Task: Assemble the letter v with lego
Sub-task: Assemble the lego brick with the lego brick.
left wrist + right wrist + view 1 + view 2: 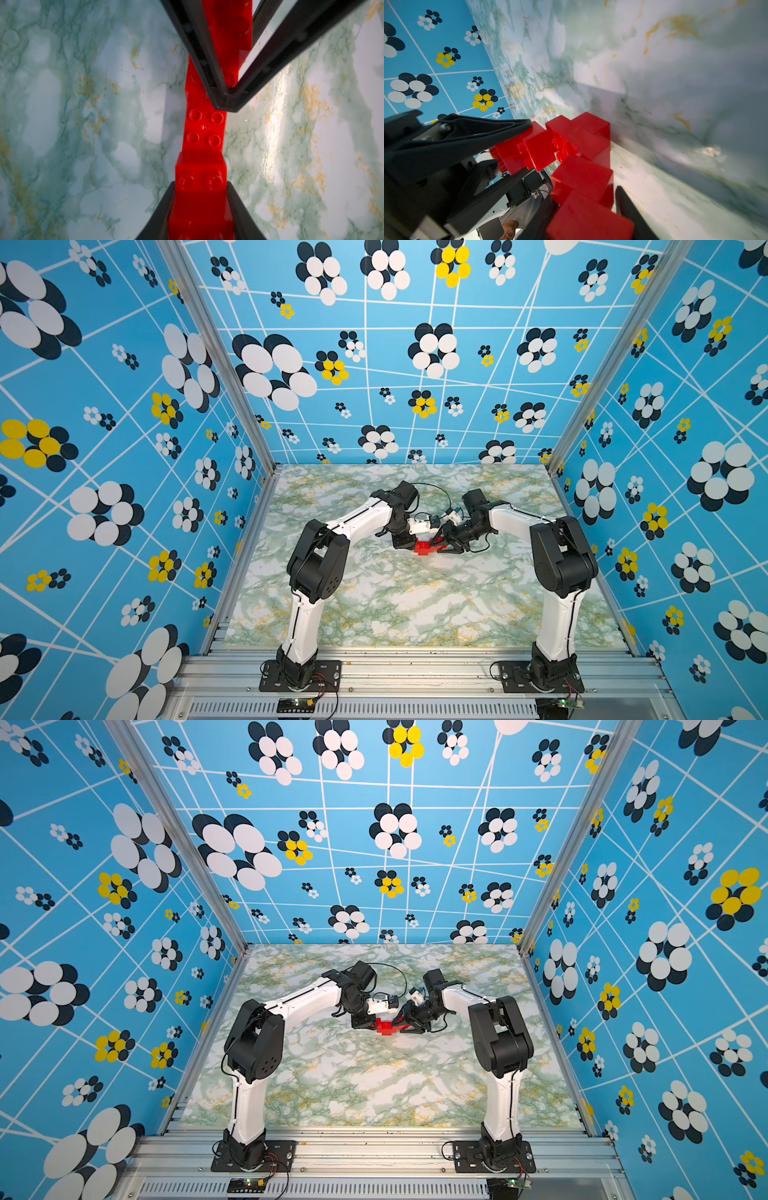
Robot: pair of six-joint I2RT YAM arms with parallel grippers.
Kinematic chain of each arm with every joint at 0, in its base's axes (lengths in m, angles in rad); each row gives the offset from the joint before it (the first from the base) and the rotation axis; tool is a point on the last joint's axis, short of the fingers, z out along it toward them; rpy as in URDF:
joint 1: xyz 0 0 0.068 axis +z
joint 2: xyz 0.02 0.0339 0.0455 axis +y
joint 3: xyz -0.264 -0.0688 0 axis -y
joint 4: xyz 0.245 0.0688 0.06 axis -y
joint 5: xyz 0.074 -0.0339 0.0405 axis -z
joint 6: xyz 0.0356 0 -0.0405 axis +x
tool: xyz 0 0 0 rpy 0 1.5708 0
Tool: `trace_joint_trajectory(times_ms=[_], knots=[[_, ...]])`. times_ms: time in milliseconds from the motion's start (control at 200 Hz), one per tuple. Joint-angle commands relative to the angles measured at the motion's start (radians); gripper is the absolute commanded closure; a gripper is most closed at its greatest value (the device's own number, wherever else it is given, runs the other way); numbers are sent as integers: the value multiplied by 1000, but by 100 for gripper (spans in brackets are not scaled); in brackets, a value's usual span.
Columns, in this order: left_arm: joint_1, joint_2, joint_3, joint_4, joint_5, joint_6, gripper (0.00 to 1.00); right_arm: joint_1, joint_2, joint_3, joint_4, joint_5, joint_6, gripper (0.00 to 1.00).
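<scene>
Desk [374,614], near edge: both arms are reaching inward from their bases and meeting around mid-desk.

Lego [424,548]: the red bricks are sitting joined as a stepped chain between the two end effectors, low over the desk. I cannot tell whether it is resting on the surface or hanging just above it. I am seeing no loose brick elsewhere in either top view.

Left end effector [200,187]: in its wrist view its two fingers are pressing on opposite side walls of the nearest brick, so it is closed and gripping the lego. One step beyond, four bare studs [205,127] are facing the camera.

Right end effector [583,199]: it is coming in from the far end, and its fingers are flanking the last brick there. I am reading it as still part open around the lego.

Letter v [571,149]: the staircase arms are showing in the right wrist view. I am unable to confirm the brick count.

Handling (judgement):
- The bricks are looking hard, light and glossy, so the smooth walls are likely slippery under the pads.
- The joints are friction-fit on short overlaps, so the chain is probably weak in bending and twist.
- The best hold is on flat side walls, close to the joint being pressed, pushing along the stud axis.
- Once both ends are clamped, any mismatch between the arms is risking a popped joint.
</scene>
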Motion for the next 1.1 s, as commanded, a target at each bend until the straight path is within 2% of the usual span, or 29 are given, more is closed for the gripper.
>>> trace_joint_trajectory(times_ms=[0,70,1094], knots=[[0,-34,-9,-10,6,8,90,6,10,28,-62,42,-30,56],[-1,-31,-8,-7,9,5,90,10,13,38,-82,62,-39,59],[-1,-37,-7,-38,24,23,90,50,34,92,-186,212,-69,60]])
